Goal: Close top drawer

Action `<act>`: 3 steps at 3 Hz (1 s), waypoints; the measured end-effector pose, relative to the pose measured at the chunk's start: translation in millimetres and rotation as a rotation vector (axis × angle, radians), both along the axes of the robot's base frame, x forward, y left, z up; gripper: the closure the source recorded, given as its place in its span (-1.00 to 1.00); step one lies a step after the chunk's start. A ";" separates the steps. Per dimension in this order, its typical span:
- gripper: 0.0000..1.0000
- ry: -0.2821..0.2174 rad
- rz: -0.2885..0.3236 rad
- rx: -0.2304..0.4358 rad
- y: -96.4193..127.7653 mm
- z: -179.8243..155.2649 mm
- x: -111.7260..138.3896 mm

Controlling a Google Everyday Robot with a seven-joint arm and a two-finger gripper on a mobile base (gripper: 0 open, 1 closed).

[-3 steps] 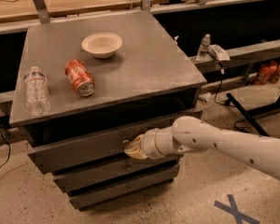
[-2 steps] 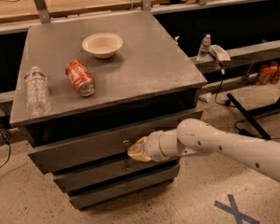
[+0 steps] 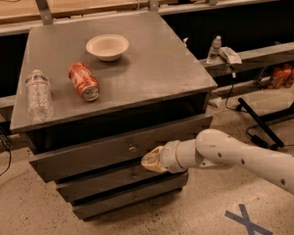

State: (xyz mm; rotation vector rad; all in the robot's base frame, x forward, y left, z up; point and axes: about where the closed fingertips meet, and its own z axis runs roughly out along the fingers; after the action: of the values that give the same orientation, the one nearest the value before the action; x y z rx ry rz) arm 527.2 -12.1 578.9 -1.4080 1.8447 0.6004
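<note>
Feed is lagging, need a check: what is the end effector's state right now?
End effector: closed; it sits at the front of the wide dark grey wooden top drawer, close beside its tiny metal knob.

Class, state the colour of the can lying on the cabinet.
The can is orange-red, camera view; the gripper is at the top drawer front.

One camera is looking down from high up at the front of the cabinet (image 3: pixel 152 67), quite near. The gripper (image 3: pixel 150 161) is showing low in the middle, right at the top drawer (image 3: pixel 83 156).
</note>
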 end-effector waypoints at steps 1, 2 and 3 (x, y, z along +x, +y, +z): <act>1.00 -0.001 -0.025 -0.027 7.9 -2.8 29.6; 1.00 0.009 -0.022 -0.018 11.4 -3.5 35.2; 1.00 0.006 -0.010 0.043 10.6 7.1 24.1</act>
State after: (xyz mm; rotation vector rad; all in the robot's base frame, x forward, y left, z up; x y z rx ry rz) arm 551.3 -1.5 586.0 -1.3697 1.8317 0.6362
